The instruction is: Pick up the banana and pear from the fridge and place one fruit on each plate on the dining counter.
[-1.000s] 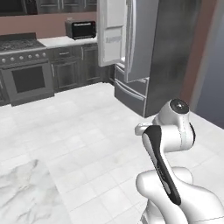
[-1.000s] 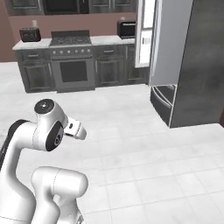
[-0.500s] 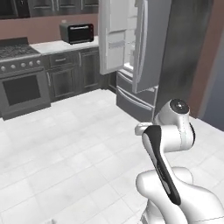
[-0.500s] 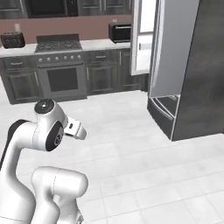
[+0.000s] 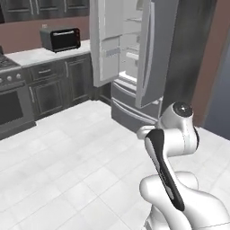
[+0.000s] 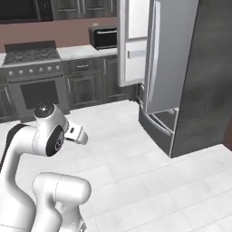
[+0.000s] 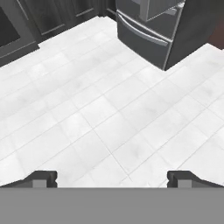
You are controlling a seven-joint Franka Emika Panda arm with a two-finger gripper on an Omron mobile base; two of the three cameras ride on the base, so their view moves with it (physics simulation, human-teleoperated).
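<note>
The fridge (image 5: 134, 58) stands ahead with its upper doors swung open, showing grey inner shelves and door bins above wide bottom drawers. It also rises at the right in the right base view (image 6: 167, 68). In the hand view its bottom drawers (image 7: 148, 30) lie at the top. My gripper (image 7: 112, 179) is open with nothing between its fingertips (image 7: 41, 178), and it hangs over bare floor well short of the fridge. The banana and pear are hidden from here. The plates and the dining counter are out of view.
A stove (image 6: 34, 77) and dark panelled cabinets (image 5: 58, 85) line the back wall. A black toaster oven (image 5: 60, 39) sits on their worktop. White tiled floor (image 7: 109, 109) stretches between me and the fridge.
The whole picture has shifted: the base has driven and turned, so the fridge now looks nearer and larger, and the stove has slid left. The arm keeps the same folded pose, gripper still open.
</note>
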